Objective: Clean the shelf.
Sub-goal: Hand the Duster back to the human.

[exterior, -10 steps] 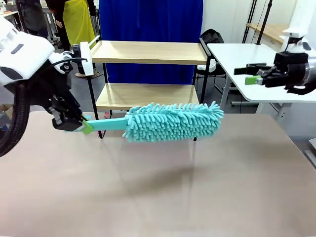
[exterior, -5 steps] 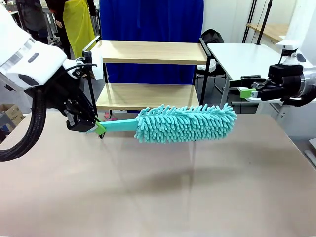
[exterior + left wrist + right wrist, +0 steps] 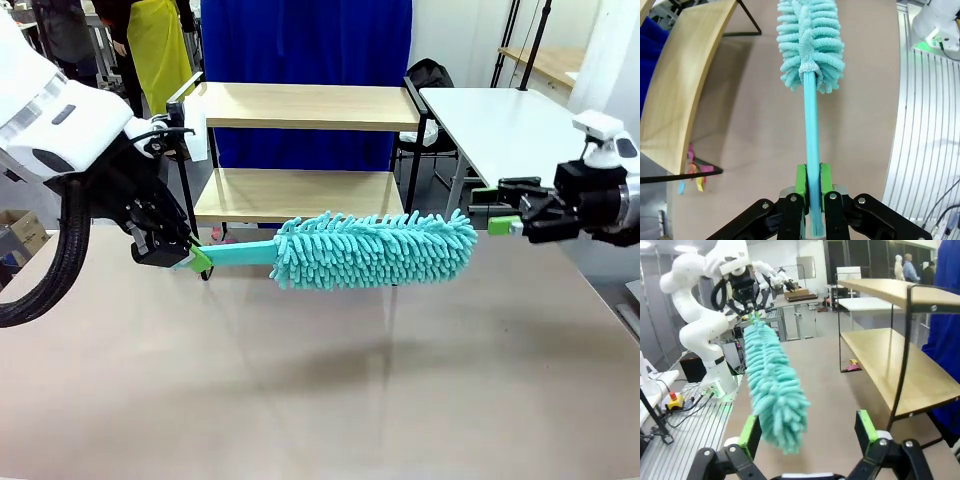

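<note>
The shelf [image 3: 300,105] stands at the table's far edge, two light wooden boards in a black frame. My left gripper [image 3: 195,260] is shut on the flat handle of a teal fluffy duster [image 3: 375,250], which it holds level above the table in front of the lower board. In the left wrist view the green pads [image 3: 800,181] clamp the handle [image 3: 812,145], and the shelf [image 3: 680,85] is at the left. My right gripper [image 3: 490,218] is open just off the duster's right tip. In the right wrist view the duster head [image 3: 772,385] reaches down between that gripper's [image 3: 807,432] spread fingers, beside the shelf [image 3: 890,365].
The brown table top [image 3: 320,380] is bare under the duster. A white table [image 3: 500,125] stands behind at the right and a blue curtain [image 3: 300,40] hangs behind the shelf. Small coloured scraps [image 3: 695,172] lie by a shelf leg.
My left arm carried the duster to the right, then held still. My right gripper came down towards the duster's tip, staying open.
</note>
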Robot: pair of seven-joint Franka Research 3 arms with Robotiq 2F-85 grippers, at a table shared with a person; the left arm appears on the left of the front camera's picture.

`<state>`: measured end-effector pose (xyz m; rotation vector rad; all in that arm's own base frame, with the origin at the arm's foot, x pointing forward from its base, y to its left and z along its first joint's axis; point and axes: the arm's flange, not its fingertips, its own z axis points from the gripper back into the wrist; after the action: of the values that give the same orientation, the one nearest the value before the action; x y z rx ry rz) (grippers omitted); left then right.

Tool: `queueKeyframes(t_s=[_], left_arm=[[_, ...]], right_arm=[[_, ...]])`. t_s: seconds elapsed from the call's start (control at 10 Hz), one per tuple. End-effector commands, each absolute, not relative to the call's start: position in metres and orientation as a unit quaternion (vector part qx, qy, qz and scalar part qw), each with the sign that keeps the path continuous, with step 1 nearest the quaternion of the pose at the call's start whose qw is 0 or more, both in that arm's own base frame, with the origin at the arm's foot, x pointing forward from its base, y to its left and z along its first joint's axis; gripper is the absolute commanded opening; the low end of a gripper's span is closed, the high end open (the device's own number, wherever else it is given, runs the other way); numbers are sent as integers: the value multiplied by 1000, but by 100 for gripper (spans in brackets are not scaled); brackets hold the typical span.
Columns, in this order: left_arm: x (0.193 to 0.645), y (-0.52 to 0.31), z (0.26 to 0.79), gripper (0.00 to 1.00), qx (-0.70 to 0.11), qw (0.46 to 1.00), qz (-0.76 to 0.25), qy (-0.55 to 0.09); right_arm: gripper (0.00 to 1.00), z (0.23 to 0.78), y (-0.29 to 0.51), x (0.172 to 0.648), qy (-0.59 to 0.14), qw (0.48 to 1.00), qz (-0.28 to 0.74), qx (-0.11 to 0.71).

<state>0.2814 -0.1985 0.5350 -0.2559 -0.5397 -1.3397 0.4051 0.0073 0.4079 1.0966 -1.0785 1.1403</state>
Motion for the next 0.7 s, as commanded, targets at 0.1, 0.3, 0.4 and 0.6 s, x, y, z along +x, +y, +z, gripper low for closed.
queueKeyframes(t_s=[0.1, 0.3, 0.4, 0.6], left_arm=[[280, -198, 537, 13, -128, 744, -606, -250], [280, -198, 537, 13, -128, 744, -606, -250], [280, -198, 537, 13, -128, 744, -606, -250], [280, -198, 537, 13, -128, 744, -606, -250]], right_arm=[[100, 396, 19, 380, -463, 566, 497, 467], [100, 390, 32, 378, -453, 556, 499, 487], [100, 385, 41, 384, -445, 555, 496, 499], [100, 378, 59, 394, -441, 546, 494, 513]])
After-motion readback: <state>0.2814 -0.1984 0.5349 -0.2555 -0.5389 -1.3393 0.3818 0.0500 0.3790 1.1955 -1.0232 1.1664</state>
